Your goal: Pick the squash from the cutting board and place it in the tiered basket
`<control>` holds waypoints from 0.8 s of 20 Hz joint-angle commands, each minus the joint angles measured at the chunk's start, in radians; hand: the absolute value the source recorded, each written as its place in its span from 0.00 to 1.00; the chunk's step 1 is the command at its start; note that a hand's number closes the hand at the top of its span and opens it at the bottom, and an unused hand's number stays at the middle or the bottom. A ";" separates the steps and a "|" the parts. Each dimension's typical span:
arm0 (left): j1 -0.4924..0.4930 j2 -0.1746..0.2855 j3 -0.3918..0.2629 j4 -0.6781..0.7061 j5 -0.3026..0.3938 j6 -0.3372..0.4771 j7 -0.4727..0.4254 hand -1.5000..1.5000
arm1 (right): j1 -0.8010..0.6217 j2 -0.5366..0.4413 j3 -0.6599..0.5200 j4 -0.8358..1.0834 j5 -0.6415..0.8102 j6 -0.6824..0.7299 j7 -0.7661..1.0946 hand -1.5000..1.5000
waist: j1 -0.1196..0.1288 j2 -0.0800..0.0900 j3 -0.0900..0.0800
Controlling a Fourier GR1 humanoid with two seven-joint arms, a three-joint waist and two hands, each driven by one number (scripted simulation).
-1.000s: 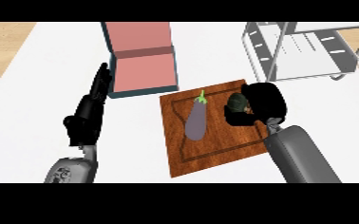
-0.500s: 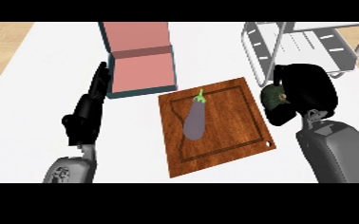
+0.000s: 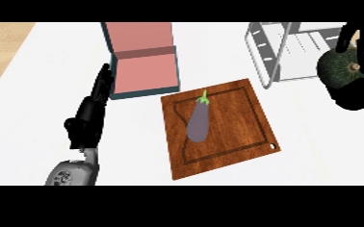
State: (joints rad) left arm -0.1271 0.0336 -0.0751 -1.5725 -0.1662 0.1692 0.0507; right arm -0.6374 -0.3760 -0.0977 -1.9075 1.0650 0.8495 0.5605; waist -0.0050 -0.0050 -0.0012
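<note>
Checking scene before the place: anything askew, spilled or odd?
Only the cutting board stands out: it lies rotated, not square to the pink case or the tiered basket. An eggplant lies on it. The squash is off the board, in the right hand beside the basket. Nothing spilled.

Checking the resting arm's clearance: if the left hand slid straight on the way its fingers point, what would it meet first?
Probably the left wall of the pink box; the left hand's fingertips lie right beside it, though their relative height is unclear.
</note>
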 commanded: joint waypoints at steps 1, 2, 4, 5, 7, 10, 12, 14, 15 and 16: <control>-0.025 -0.005 0.011 0.035 0.007 -0.006 -0.010 0.50 | -0.091 -0.035 -0.108 -0.010 -0.066 0.095 0.018 1.00 | 0.003 0.003 0.001; -0.029 -0.014 -0.012 0.007 -0.026 0.019 0.017 0.50 | -0.171 -0.018 -0.137 0.012 -0.082 0.129 0.063 1.00 | 0.005 0.002 0.000; -0.005 -0.032 -0.038 -0.011 -0.028 0.039 0.024 0.50 | -0.225 -0.016 -0.188 0.105 -0.115 0.089 0.044 1.00 | 0.010 0.003 0.001; -0.038 -0.025 -0.016 0.045 -0.029 0.024 0.001 0.50 | -0.263 0.036 -0.194 0.097 -0.132 0.116 0.101 1.00 | 0.007 0.003 0.000; -0.055 -0.006 0.027 0.092 -0.002 0.012 -0.037 0.50 | -0.255 0.083 -0.249 0.148 -0.154 0.018 0.096 1.00 | 0.007 0.007 0.000; 0.040 -0.032 -0.072 -0.050 -0.034 0.049 0.018 0.50 | -0.286 0.022 -0.234 0.241 -0.155 -0.019 0.066 1.00 | 0.013 0.004 0.001; -0.056 0.017 0.040 0.072 0.028 -0.025 -0.035 0.50 | -0.366 0.035 -0.178 0.291 -0.122 -0.044 0.113 1.00 | 0.012 0.006 0.000; 0.014 -0.032 -0.043 -0.015 -0.030 0.024 -0.009 0.50 | -0.400 -0.058 -0.226 0.479 -0.116 -0.141 -0.003 1.00 | 0.026 0.009 0.001; -0.005 0.027 0.022 -0.004 0.033 -0.045 0.014 0.50 | -0.358 -0.034 -0.181 0.448 -0.095 -0.171 0.001 1.00 | 0.019 0.008 0.001; -0.071 -0.020 0.006 0.062 -0.010 0.014 -0.018 0.50 | -0.406 -0.090 -0.203 0.522 -0.094 -0.169 -0.023 1.00 | 0.016 0.009 0.001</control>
State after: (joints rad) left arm -0.1502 0.0260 -0.0776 -1.5501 -0.1697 0.1710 0.0415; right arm -0.9883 -0.3987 -0.3001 -1.5336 0.9507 0.7575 0.5913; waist 0.0113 0.0021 -0.0006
